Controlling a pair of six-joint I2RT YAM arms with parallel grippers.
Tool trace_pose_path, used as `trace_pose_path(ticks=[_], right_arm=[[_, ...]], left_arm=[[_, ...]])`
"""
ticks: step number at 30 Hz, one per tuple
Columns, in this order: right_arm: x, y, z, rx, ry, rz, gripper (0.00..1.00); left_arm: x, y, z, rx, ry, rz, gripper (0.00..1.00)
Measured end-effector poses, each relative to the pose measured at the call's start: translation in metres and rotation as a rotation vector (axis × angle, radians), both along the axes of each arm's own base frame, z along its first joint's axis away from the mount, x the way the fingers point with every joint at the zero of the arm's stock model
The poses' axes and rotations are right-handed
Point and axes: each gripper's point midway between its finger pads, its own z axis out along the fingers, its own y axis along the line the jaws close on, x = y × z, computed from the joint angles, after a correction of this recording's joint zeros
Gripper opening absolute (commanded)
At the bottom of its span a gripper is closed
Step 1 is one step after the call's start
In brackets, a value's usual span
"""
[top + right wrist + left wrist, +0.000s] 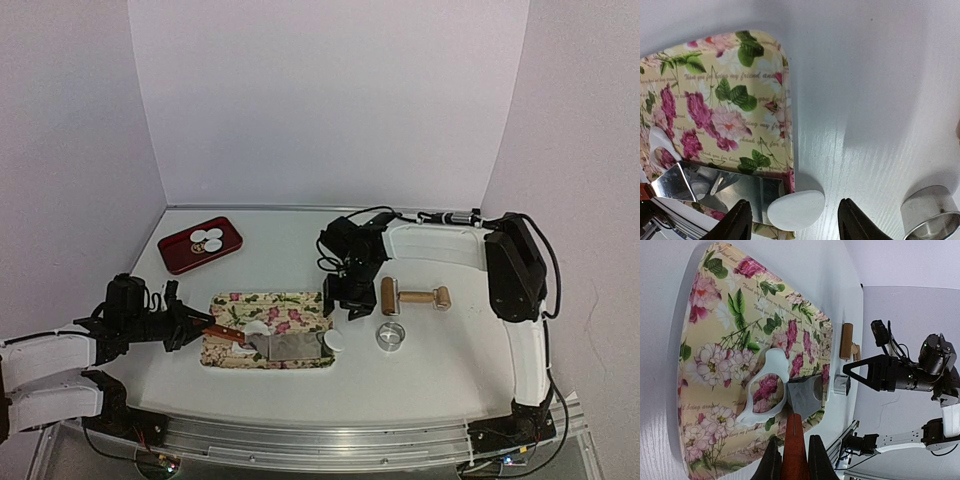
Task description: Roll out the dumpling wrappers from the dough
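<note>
A thin white dough [775, 360] sheet with a round hole lies on the floral tray [290, 300]. My left gripper [195, 325] is shut on the red handle of a metal scraper [805, 395], whose blade [725, 187] rests flat on the tray beside the dough [256, 328]. One round dumpling wrapper [796, 210] lies across the blade's far end and the tray's right rim [790, 125], overhanging the table. My right gripper [796, 222] hovers open just above it, a finger on each side. More wrappers [206, 240] lie far off to the left.
The far wrappers rest in a red tray [228, 240] at the back left. A wooden rolling pin [413, 296] lies right of the floral tray. A metal ring cutter [390, 336] stands in front of it, close to the right gripper [340, 305].
</note>
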Motion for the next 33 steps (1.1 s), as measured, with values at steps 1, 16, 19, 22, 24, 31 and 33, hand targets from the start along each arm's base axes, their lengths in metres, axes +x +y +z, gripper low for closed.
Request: trace_pose_path(ticks=[1, 16, 19, 22, 24, 31, 33], right_arm=[[-0.004, -0.001, -0.004, 0.004, 0.013, 0.003, 0.61], [-0.035, 0.002, -0.034, 0.124, 0.107, 0.024, 0.73], [-0.036, 0.006, -0.032, 0.154, 0.111, 0.027, 0.74], [-0.039, 0.008, -0.032, 0.176, 0.120, 0.033, 0.74], [-0.040, 0.011, -0.031, 0.191, 0.127, 0.038, 0.74], [-0.043, 0.019, -0.025, 0.235, 0.146, 0.052, 0.73], [-0.043, 0.021, -0.023, 0.246, 0.149, 0.056, 0.74]], left_arm=[[0.000, 0.000, 0.000, 0.000, 0.000, 0.000, 0.00], [-0.001, -0.001, 0.000, -0.002, 0.002, -0.005, 0.00], [-0.001, 0.000, 0.000, 0.000, 0.003, -0.007, 0.00], [-0.002, 0.000, 0.000, 0.000, 0.001, -0.007, 0.00], [-0.002, 0.000, 0.000, -0.001, 0.001, -0.007, 0.00], [-0.002, 0.000, 0.001, -0.001, -0.001, -0.007, 0.00], [-0.002, 0.000, 0.001, -0.001, -0.001, -0.007, 0.00]])
